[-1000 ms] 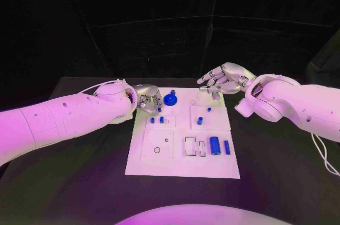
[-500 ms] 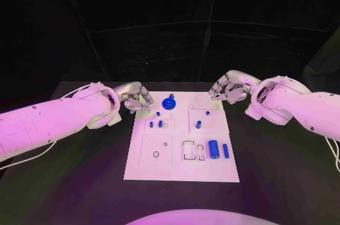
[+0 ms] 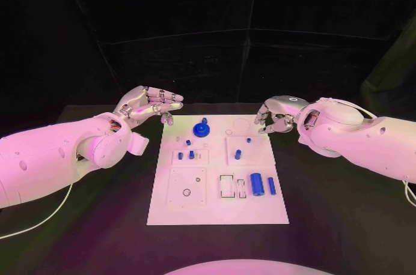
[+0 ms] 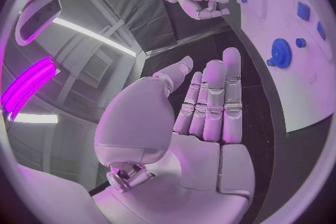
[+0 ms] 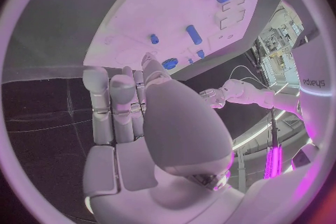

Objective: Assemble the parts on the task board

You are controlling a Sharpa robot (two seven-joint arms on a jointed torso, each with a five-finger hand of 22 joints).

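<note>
Black table bears the task board; left robot hand and right robot hand hover empty, fingers close together.

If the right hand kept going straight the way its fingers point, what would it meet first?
Probably the far right corner of the white task board; the silver right hand hangs at that edge, fingers toward it. No blue part lies there. Depth is unclear.

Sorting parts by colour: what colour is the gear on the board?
Blue gear, clearest in the head view.
</note>
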